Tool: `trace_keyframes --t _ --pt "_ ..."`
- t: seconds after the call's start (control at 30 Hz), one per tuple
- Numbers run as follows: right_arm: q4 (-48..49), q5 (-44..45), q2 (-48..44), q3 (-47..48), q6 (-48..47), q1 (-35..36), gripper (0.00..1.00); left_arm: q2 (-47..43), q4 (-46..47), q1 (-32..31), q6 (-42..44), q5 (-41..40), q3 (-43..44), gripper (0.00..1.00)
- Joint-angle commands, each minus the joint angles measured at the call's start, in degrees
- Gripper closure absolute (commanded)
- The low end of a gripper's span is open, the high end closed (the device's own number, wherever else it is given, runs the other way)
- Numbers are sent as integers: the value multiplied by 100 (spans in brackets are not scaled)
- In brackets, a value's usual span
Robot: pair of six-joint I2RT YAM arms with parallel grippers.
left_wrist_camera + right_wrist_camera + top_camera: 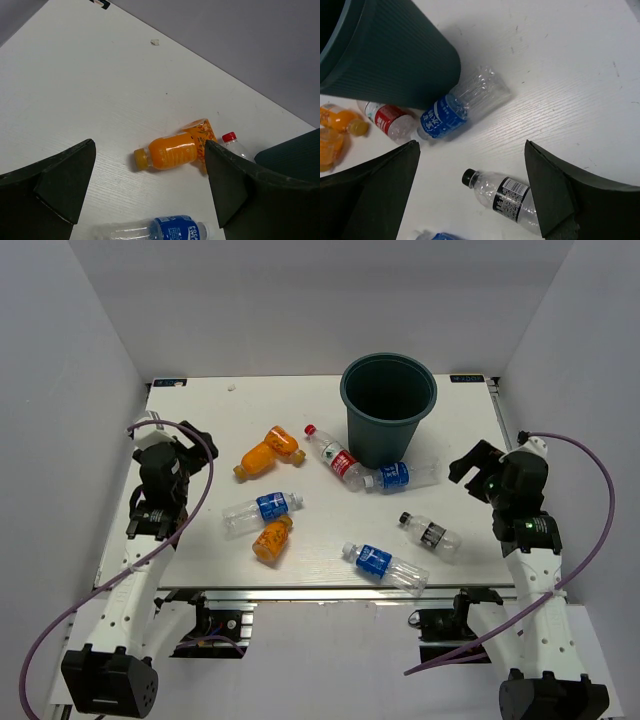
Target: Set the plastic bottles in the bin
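Observation:
The dark teal bin (388, 410) stands upright at the back middle of the table. Eight plastic bottles lie on the table: three orange ones (268, 452) (272, 540), three with blue labels (262, 508) (398, 477) (384, 565), a red-label one (336, 461) and a dark-label one (430, 534). My left gripper (192, 443) is open and empty above the table's left side. In the left wrist view its jaws (150, 146) frame the orange bottle (172, 151) from well above. My right gripper (468, 466) is open and empty, right of the bin, above the dark-label bottle (507, 197).
The blue-label bottle (455, 107) and the red-label bottle (390, 120) lie against the bin's base (390, 55). Grey walls enclose the table on the left, back and right. A small white scrap (155, 42) lies near the back left edge.

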Motion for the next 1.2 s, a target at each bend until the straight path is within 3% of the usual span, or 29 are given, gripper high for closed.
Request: trace_keyframes --t 0.0,0.2,0.27,0.4,0.47,0.57,0.77,0.97,1.17 --pt "-282 -677 -5 237 -221 -13 11 23 76 12 79 145 -48 2" --pt "-686 -1557 574 -27 -721 -13 11 58 67 12 70 127 -92 2" --pt "-1080 -1454 926 52 -836 31 11 93 84 12 70 127 -110 2" --pt "-1416 91 1471 78 -776 829 11 198 137 12 79 215 -127 2" --pt "-1233 -29 1743 43 -863 1154 11 251 146 12 87 215 -110 2" --pt "-1310 1031 2227 253 -854 2216 11 304 102 12 122 154 -92 2" --pt "-1917 2378 3097 649 -1634 2923 11 313 154 12 166 154 -136 2" --pt "-1830 1371 3282 773 -2523 2958 11 322 181 12 202 101 -171 2" --pt "-1926 1018 3642 650 -3402 2967 11 418 103 12 158 -101 -128 2"
